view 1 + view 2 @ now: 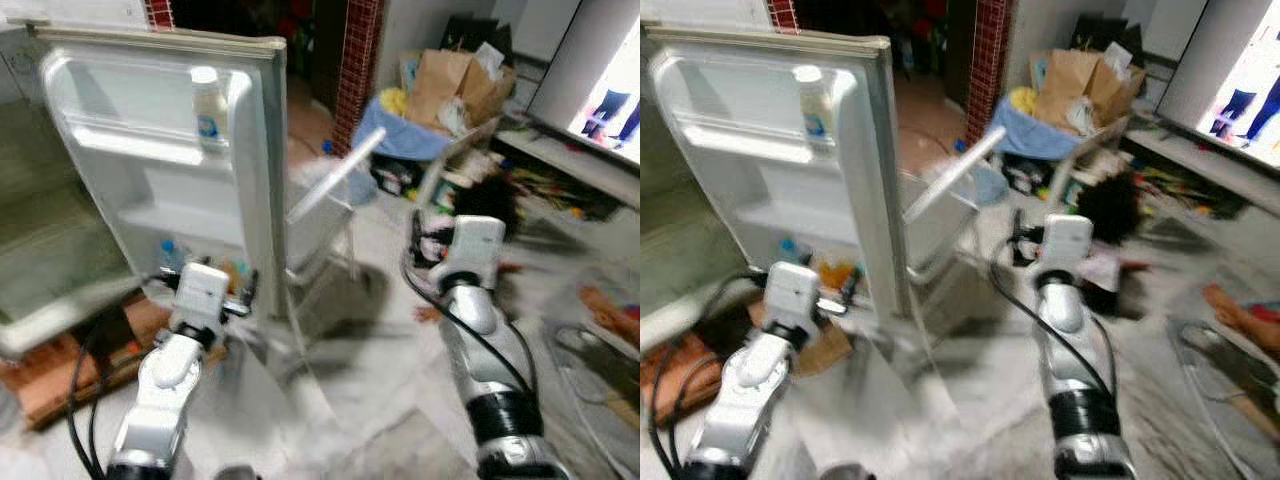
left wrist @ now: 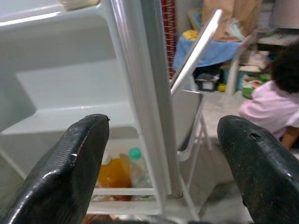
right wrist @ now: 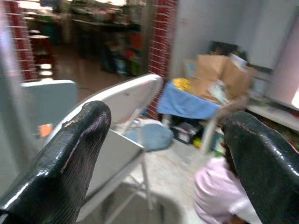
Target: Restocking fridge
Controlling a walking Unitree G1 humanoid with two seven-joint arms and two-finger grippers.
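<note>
Fridge door (image 1: 120,150) open at 11 o'clock, bottle (image 1: 208,108) on top shelf. Left gripper (image 2: 161,172) and right gripper (image 3: 166,168) both w/ fingers apart, empty.

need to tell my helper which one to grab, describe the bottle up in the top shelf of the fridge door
Start at the open white fridge door on the robot's left. In its top shelf, against the door's outer edge, stands a pale bottle with a white cap and a blue label. It stands alone up there; the other bottles, one orange, sit in the bottom shelf.
</note>
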